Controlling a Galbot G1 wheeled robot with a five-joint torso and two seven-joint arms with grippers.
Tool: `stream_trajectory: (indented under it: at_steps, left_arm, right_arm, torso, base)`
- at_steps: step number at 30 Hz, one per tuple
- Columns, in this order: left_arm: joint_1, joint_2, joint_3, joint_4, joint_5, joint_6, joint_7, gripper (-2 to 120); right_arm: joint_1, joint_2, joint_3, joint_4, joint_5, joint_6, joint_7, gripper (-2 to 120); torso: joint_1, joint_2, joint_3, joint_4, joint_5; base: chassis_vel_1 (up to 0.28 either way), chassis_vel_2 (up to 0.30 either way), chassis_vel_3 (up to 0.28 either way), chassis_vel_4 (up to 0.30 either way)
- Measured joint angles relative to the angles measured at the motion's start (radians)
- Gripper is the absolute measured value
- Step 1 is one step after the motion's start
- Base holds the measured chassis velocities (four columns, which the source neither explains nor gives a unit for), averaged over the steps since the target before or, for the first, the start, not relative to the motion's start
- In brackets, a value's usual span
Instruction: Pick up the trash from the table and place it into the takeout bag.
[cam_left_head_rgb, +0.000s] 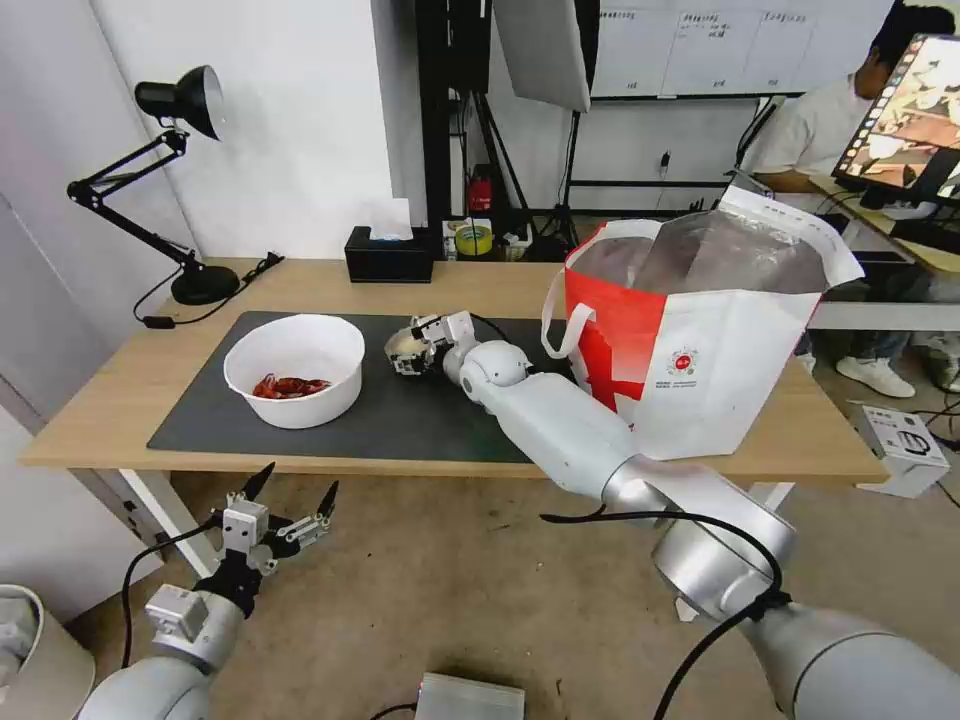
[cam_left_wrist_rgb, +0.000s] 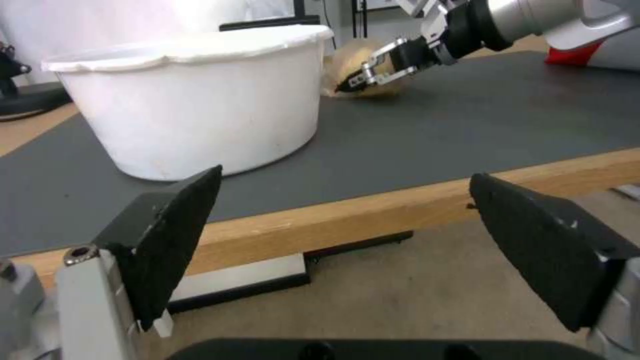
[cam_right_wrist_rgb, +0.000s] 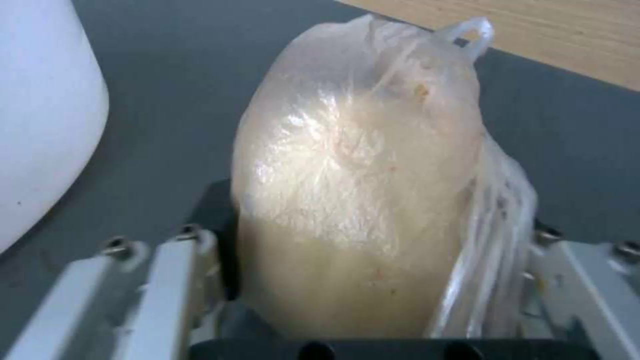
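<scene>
White bowl at centre left of the head view holds red scraps on the counter; right gripper is closing on the knotted bag beside it, the red-and-white takeout bag stands right. Left gripper, lower left, has jaws apart. Right wrist view: beige lump fills the bag between the jaws

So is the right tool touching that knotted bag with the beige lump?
Touching. The right wrist view shows the knotted bag filling the space between the right tool's fingers, its sides pressed against both.

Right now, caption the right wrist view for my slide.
Right gripper closing around the knotted bag on the mat, beside the bowl.
</scene>
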Motion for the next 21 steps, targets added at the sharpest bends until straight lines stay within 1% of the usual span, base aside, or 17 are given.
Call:
stream_trajectory:
  at_steps: [1, 2, 4, 5, 6, 7, 8, 9, 10, 12, 13, 15, 16, 18, 19, 20, 21]
  left_arm:
    - [0.000, 0.003, -0.002, -0.002, 0.000, -0.001, 0.000, 100]
    - [0.000, 0.003, -0.002, -0.002, 0.000, -0.001, 0.000, 100]
    - [0.000, 0.005, -0.003, -0.005, 0.000, -0.001, 0.000, 100]
    - [0.001, 0.005, -0.003, -0.006, 0.000, -0.001, 0.000, 100]
    - [0.001, 0.005, -0.003, -0.006, 0.000, -0.001, 0.000, 100]
    - [0.001, 0.004, -0.003, -0.006, 0.000, -0.002, 0.000, 100]
    - [0.002, 0.003, -0.002, -0.006, 0.000, -0.003, 0.000, 100]
    - [0.002, 0.002, -0.001, -0.006, 0.001, -0.003, 0.000, 100]
    - [0.002, 0.002, -0.001, -0.006, 0.001, -0.003, 0.000, 100]
    - [0.002, -0.001, 0.002, -0.008, 0.003, -0.003, 0.000, 100]
    - [0.002, -0.001, 0.002, -0.008, 0.003, -0.003, 0.000, 100]
    - [0.003, -0.001, 0.002, -0.013, 0.004, -0.003, -0.001, 100]
    - [0.003, -0.001, 0.002, -0.013, 0.004, -0.003, -0.001, 100]
    - [0.006, 0.000, 0.000, -0.018, 0.004, -0.003, -0.001, 100]
    - [0.010, 0.001, -0.003, -0.022, 0.004, -0.003, -0.002, 100]
    - [0.010, 0.001, -0.003, -0.022, 0.004, -0.003, -0.002, 100]
    - [0.014, 0.001, -0.006, -0.026, 0.004, -0.003, -0.002, 100]
  right_arm:
    - [-0.003, -0.008, 0.000, 0.015, 0.007, -0.002, 0.007, 53]
    - [-0.003, -0.008, 0.000, 0.015, 0.007, -0.002, 0.007, 53]
    - [-0.008, -0.020, 0.000, 0.039, 0.017, -0.004, 0.017, 44]
    - [-0.011, -0.029, -0.001, 0.056, 0.021, -0.004, 0.022, 38]
    - [-0.011, -0.029, -0.001, 0.056, 0.021, -0.004, 0.022, 38]
    - [-0.014, -0.042, -0.004, 0.078, 0.028, -0.006, 0.028, 32]
    - [-0.016, -0.050, -0.006, 0.089, 0.031, -0.006, 0.031, 28]
    - [-0.019, -0.059, -0.008, 0.102, 0.034, -0.007, 0.033, 25]
    - [-0.019, -0.059, -0.008, 0.102, 0.034, -0.007, 0.033, 25]
    - [-0.028, -0.085, -0.012, 0.136, 0.040, -0.007, 0.043, 14]
    - [-0.028, -0.085, -0.012, 0.136, 0.040, -0.007, 0.043, 14]
    - [-0.040, -0.114, -0.013, 0.180, 0.045, -0.007, 0.056, 8]
    - [-0.040, -0.114, -0.013, 0.180, 0.045, -0.007, 0.056, 8]
    - [-0.054, -0.147, -0.012, 0.243, 0.047, -0.006, 0.066, 8]
    - [-0.064, -0.175, -0.012, 0.298, 0.047, -0.004, 0.073, 8]
    - [-0.064, -0.175, -0.012, 0.298, 0.047, -0.004, 0.073, 8]
    - [-0.075, -0.203, -0.011, 0.358, 0.046, -0.003, 0.082, 8]
  torso:
    - [0.000, 0.000, 0.000, 0.0000, 0.0000]
    - [0.000, 0.000, 0.000, 0.0000, 0.0000]
    - [0.000, 0.000, 0.000, 0.0000, 0.0000]
    - [0.000, 0.000, 0.000, 0.0000, 0.0000]
    - [0.000, 0.000, 0.000, 0.0000, 0.0000]
    - [0.000, 0.000, 0.000, 0.0000, 0.0001]
    - [0.000, 0.000, 0.000, 0.0000, 0.0000]
    - [0.000, 0.000, 0.000, 0.0000, 0.0000]
    - [0.000, 0.000, 0.000, 0.0000, 0.0000]
    - [0.000, 0.000, 0.000, -0.0001, 0.0000]
    - [0.000, 0.000, 0.000, -0.0001, 0.0000]
    - [0.000, 0.000, 0.000, -0.0001, 0.0001]
    - [0.000, 0.000, 0.000, -0.0001, 0.0001]
    - [0.000, 0.000, 0.000, 0.0002, 0.0002]
    - [0.000, 0.000, 0.000, 0.0001, 0.0001]
    - [0.000, 0.000, 0.000, 0.0001, 0.0001]
    - [0.000, 0.000, 0.000, 0.0000, 0.0002]
  base:
    - [0.000, 0.000, 0.000, 0.000]
    - [0.000, 0.000, 0.000, 0.000]
    - [0.000, 0.000, 0.000, 0.000]
    - [0.000, 0.000, 0.000, 0.000]
    - [0.000, 0.000, 0.000, 0.000]
    - [0.000, 0.000, 0.000, 0.000]
    - [0.000, 0.000, 0.000, 0.000]
    - [0.000, 0.000, 0.000, 0.000]
    - [0.000, 0.000, 0.000, 0.000]
    - [0.000, 0.000, 0.000, 0.000]
    - [0.000, 0.000, 0.000, 0.000]
    - [0.000, 0.000, 0.000, 0.000]
    - [0.000, 0.000, 0.000, 0.000]
    - [0.000, 0.000, 0.000, 0.000]
    - [0.000, 0.000, 0.000, 0.000]
    - [0.000, 0.000, 0.000, 0.000]
    - [0.000, 0.000, 0.000, 0.000]
